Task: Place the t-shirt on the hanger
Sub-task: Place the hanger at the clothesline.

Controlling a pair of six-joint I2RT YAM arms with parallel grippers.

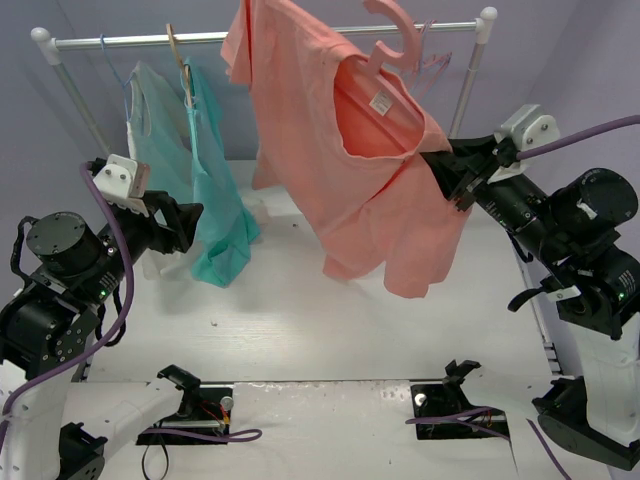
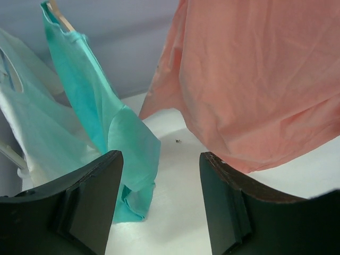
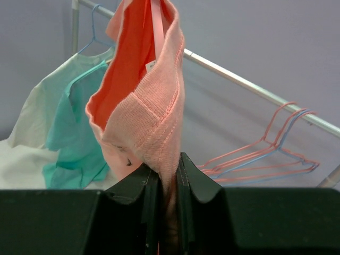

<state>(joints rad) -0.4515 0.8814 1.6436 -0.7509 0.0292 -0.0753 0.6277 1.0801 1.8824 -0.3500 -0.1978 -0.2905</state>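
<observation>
The salmon t-shirt (image 1: 340, 170) hangs in the air from the thick pink hanger (image 1: 397, 40), whose hook sits up by the rail; the frame is hidden inside the shirt. My right gripper (image 1: 447, 172) is shut on the shirt's ribbed collar edge (image 3: 156, 111), with the jaws pinched on the fabric in the right wrist view (image 3: 169, 166). A pink strip of the hanger (image 3: 156, 24) shows inside the neck opening. My left gripper (image 1: 192, 226) is open and empty, low at the left. In its view (image 2: 161, 159) the shirt's hem (image 2: 255, 90) hangs just ahead on the right.
A clothes rail (image 1: 130, 41) spans the back. A teal garment (image 1: 215, 200) and a pale mint garment (image 1: 148, 100) hang at its left, close to my left gripper. Thin pink and blue hangers (image 3: 265, 159) hang at the rail's right end. The white table (image 1: 300, 320) lies below.
</observation>
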